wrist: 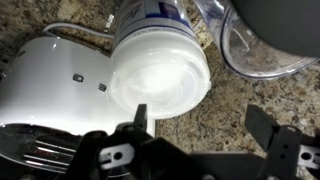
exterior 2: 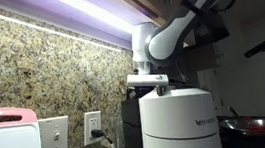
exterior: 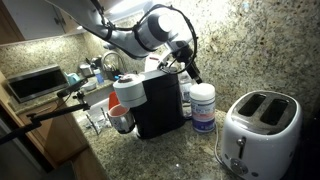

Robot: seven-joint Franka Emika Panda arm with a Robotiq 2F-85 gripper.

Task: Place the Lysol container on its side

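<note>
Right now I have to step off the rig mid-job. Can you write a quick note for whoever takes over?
Gripper: open, holding nothing, just above the Lysol container; in the wrist view one finger overlaps the lid's edge.
Container: upright on the counter, between the black coffee machine and the white toaster.
Done: approach only, no grasp.
Left: grip the container, tip it, and lay it on its side.

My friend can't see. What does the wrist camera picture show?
Looking down, the white lid of the Lysol container fills the middle, standing upright on a granite counter. A white toaster sits beside it, and the open gripper frames the bottom.
</note>
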